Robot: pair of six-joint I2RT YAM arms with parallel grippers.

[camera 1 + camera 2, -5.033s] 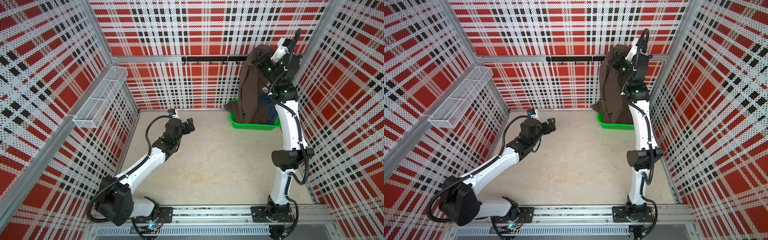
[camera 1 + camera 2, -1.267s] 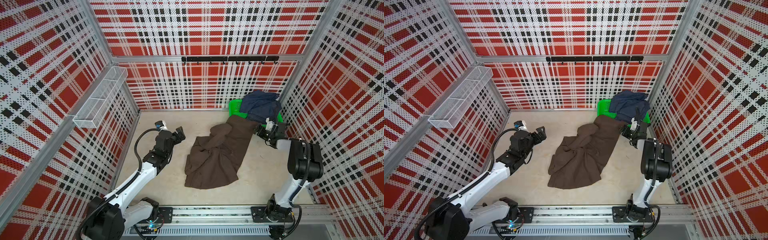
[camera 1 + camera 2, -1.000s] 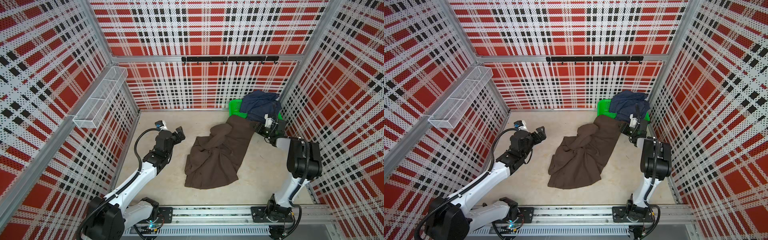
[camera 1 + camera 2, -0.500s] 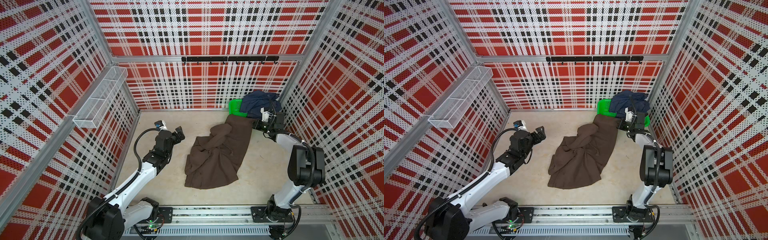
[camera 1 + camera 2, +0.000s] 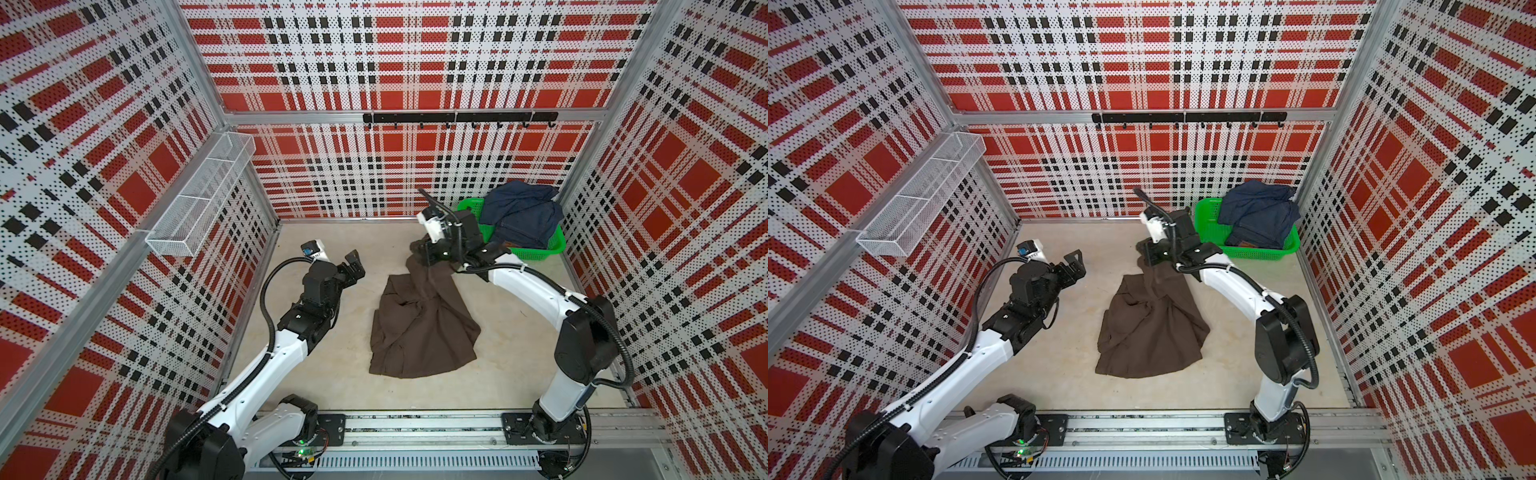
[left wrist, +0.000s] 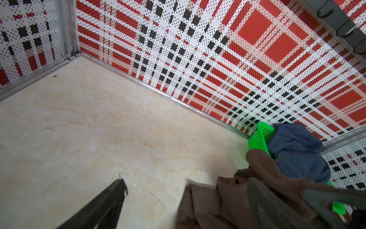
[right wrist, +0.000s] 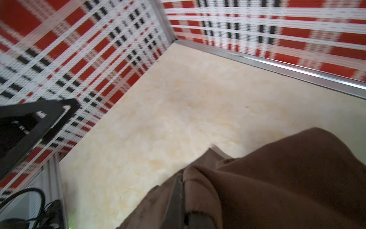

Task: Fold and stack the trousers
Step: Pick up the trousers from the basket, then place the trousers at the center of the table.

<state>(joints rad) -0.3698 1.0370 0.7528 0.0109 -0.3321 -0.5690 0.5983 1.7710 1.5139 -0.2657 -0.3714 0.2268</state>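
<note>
The dark brown trousers [image 5: 419,328] [image 5: 1150,328] lie crumpled in the middle of the floor in both top views. Their far end is drawn up into my right gripper [image 5: 420,254] [image 5: 1148,258], which is shut on the cloth a little above the floor. In the right wrist view the brown cloth [image 7: 277,178] folds over the shut gripper [image 7: 181,190]. My left gripper [image 5: 353,268] [image 5: 1076,262] hovers open left of the trousers, apart from them. The left wrist view has the open gripper [image 6: 186,184] over bare floor, with the trousers [image 6: 227,202] under one finger.
A green basket [image 5: 540,251] [image 5: 1212,214] [image 6: 259,136] stands in the far right corner with blue jeans [image 5: 519,214] [image 5: 1258,216] [image 6: 297,152] piled in it. A wire shelf [image 5: 199,208] hangs on the left wall. A black hook rail [image 5: 457,118] runs along the back wall.
My right gripper has shut on the trousers' far end by the basket and carried it down and leftward. The cloth now bunches toward the middle. The left arm has moved a little sideways.
</note>
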